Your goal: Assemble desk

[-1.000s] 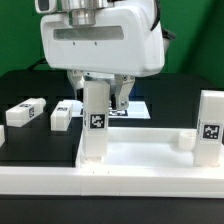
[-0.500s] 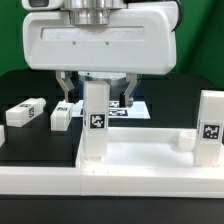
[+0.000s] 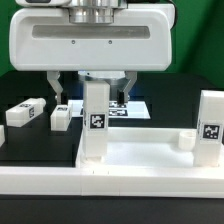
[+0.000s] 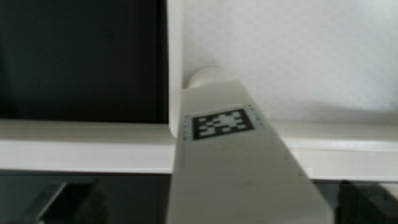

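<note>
A: Change over the last second: the gripper (image 3: pixel 93 100) housing fills more of the exterior view and sits further toward that view's left. The furniture parts have not shifted.

B: Jaw state?

A: Spread wide, clamped on nothing. One finger (image 3: pixel 59 92) shows on each side of the standing leg (image 3: pixel 95 130), with a visible gap on both sides.

B: Where is that leg?

A: Upright in the tabletop (image 3: pixel 140 152) corner at the exterior view's left, tag facing the camera. The wrist view looks down along the standing leg (image 4: pixel 231 175), its tag in sight, with the tabletop rim (image 4: pixel 89 145) running across behind it.

B: Other parts?

A: The second leg (image 3: pixel 210 125) stands upright at the tabletop's end on the exterior view's right, with a round socket (image 3: pixel 185 140) just beside it. The outer loose leg (image 3: pixel 27 112) and the inner loose leg (image 3: pixel 63 116) lie on the black table (image 3: pixel 30 145) at that view's left, apart from the tabletop. The marker board (image 3: pixel 137 110) lies flat behind the standing leg, partly hidden.
</note>
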Motion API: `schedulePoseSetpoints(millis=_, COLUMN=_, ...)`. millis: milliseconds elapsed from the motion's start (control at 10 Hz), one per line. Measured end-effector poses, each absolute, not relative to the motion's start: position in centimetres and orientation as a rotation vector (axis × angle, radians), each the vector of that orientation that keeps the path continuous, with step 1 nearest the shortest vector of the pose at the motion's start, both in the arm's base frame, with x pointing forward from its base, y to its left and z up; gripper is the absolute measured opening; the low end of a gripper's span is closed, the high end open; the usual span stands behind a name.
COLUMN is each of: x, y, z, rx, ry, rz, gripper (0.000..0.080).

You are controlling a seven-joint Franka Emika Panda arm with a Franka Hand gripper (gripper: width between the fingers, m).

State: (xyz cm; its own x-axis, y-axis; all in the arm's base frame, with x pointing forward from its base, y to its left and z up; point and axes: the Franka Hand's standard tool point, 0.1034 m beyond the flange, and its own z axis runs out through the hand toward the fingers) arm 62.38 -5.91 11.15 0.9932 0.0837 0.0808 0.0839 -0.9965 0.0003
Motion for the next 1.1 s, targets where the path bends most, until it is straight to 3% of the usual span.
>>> schedulePoseSetpoints(millis=200, x=62.37, y=-5.95, z=11.15, rx=-3.134, ry=-0.194, rz=-0.126, gripper=0.0621)
schedulePoseSetpoints(millis=300, x=62.37, y=-5.95, z=11.15, rx=-3.134, ry=-0.194, rz=-0.126, gripper=0.044)
schedulePoseSetpoints(millis=400, x=62.37, y=-5.95, z=11.15, rx=-3.134, ry=-0.194, rz=-0.126, gripper=0.044)
schedulePoseSetpoints(millis=500, x=62.37, y=-5.94, z=11.15, rx=-3.135, ry=-0.178, rz=-0.126, gripper=0.0288)
schedulePoseSetpoints(millis=700, x=62.36, y=-5.96, z=11.14, rx=-3.135, ry=-0.151, rz=-0.125, gripper=0.0289)
schedulePoseSetpoints(millis=1100, x=62.36, y=-5.92, z=11.14, rx=-3.096, ry=0.356, rz=-0.124, gripper=0.0289)
